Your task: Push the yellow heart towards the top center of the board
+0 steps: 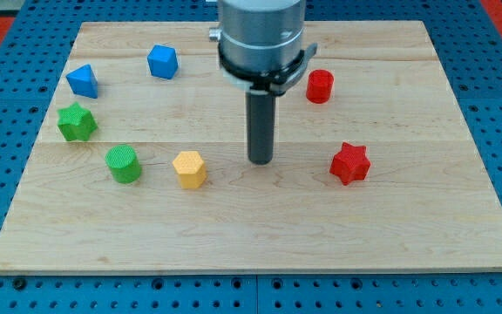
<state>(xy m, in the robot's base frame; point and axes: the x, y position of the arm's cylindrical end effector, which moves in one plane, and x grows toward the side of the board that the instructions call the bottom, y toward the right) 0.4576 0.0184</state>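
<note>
No yellow heart can be made out on the desk (260,209); the only yellow piece is a yellow block (189,169) with a faceted, roughly hexagonal look, lying in the lower half of the board, left of centre, and it is taken here to be the task's piece, though its shape cannot be confirmed as a heart. The tip (261,161) is set down near the middle of the board, to the view's right of the yellow block and apart from it — no contact is seen. There is no gripper on this arm, only a rod, so nothing is held. The push is judged to be not yet begun: the yellow block is well short of the top centre, and the whole travel up the board is left. A green cylinder (123,163) lies just beside the yellow block on the view's left, a green star (77,121) further left, two blue blocks (162,62) towards the top left, and a red cylinder (320,85) and red star (349,163) on the right. For the push, the tip would probably have to be brought below the yellow block first.
</note>
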